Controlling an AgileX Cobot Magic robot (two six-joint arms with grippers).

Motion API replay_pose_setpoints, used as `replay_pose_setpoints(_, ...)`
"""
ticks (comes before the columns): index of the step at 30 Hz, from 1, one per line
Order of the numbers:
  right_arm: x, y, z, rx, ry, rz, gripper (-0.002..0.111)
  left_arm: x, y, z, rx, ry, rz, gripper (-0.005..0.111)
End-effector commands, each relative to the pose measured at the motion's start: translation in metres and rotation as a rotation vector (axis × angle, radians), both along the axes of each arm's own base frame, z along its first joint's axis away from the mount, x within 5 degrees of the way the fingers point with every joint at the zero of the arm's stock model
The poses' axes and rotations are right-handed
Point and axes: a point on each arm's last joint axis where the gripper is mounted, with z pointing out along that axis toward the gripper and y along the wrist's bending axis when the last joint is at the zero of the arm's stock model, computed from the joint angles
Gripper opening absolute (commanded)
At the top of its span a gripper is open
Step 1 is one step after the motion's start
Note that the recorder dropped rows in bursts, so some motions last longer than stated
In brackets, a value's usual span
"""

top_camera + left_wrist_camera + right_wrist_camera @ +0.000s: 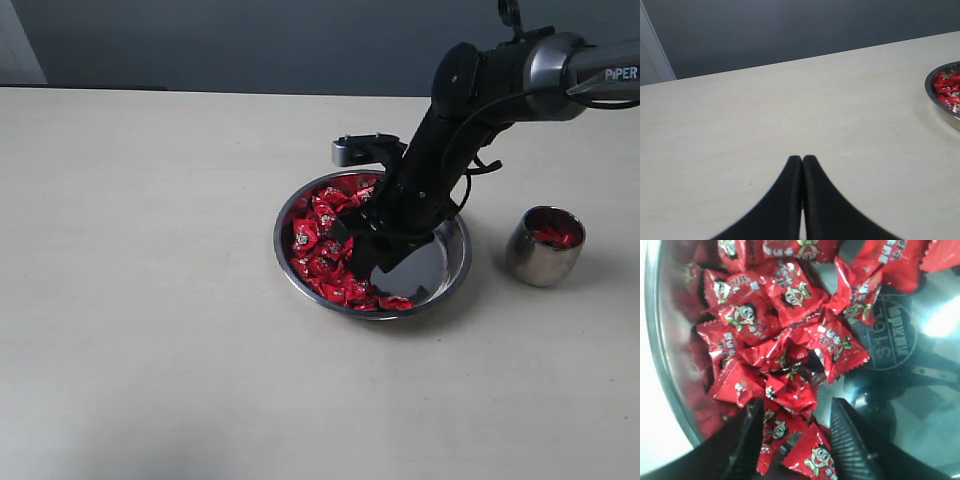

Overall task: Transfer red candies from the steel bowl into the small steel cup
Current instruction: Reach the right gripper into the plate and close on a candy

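Note:
The steel bowl [452,262] sits mid-table with a heap of red candies [322,240] along its left side and a bare flat bottom [900,335] on the right. My right gripper [362,243] reaches down into the bowl. In the right wrist view it [796,407] stands open over the heap, its two black fingers [847,435] straddling red candies [790,395] without closing on them. The small steel cup [544,247] stands right of the bowl with a few red candies [555,236] inside. My left gripper [802,159] is shut and empty above bare table.
The bowl's rim [941,97] shows at the edge of the left wrist view, well away from the left gripper. A dark wall [250,40] runs behind the pale table [140,300]. The right arm [520,75] slants over the bowl's far side.

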Motion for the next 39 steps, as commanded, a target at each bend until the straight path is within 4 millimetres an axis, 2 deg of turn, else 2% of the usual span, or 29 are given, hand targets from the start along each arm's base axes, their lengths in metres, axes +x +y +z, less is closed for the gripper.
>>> replay_pose_setpoints(1,-0.001,0.001,0.001,0.009,0.005,0.007,0.042,0.0,-0.001,0.001,-0.004,-0.011,-0.01,0.0)
replay_pose_setpoints(3,-0.002,0.002,0.0,0.009,0.019,0.011,0.042,0.0,-0.001,0.001,-0.004,-0.011,-0.01,0.0)
replay_pose_setpoints(8,-0.011,0.016,-0.018,-0.009,0.051,0.087,0.042,0.0,-0.001,0.001,-0.004,-0.011,-0.01,0.0)
replay_pose_setpoints(12,-0.01,0.016,-0.018,-0.013,0.042,0.088,0.042,0.0,-0.001,0.001,-0.004,-0.011,-0.01,0.0)
replay_pose_setpoints(14,-0.01,0.015,-0.018,-0.026,0.033,0.098,0.034,0.0,-0.001,0.001,-0.004,-0.011,-0.01,0.0)
replay_pose_setpoints(15,-0.009,0.014,-0.019,-0.031,0.025,0.1,0.024,0.0,-0.001,0.001,-0.004,-0.011,-0.01,0.0)
replay_pose_setpoints(17,-0.009,0.014,-0.019,-0.03,0.019,0.098,0.014,0.0,-0.001,0.001,-0.004,-0.011,-0.01,0.0)
replay_pose_setpoints(20,-0.008,0.014,-0.019,-0.035,0.009,0.1,0.005,0.0,-0.001,0.001,-0.004,-0.011,-0.01,0.0)
replay_pose_setpoints(25,-0.008,0.014,-0.018,-0.039,0.005,0.105,0.005,0.0,-0.001,0.001,-0.004,-0.011,-0.01,0.0)
replay_pose_setpoints(33,-0.006,0.01,0.007,-0.049,-0.086,0.128,0.005,0.0,-0.001,0.001,-0.004,-0.011,-0.01,0.0)
replay_pose_setpoints(39,-0.006,0.007,0.012,-0.078,-0.111,0.127,0.005,0.0,-0.001,0.001,-0.004,-0.011,-0.01,0.0)
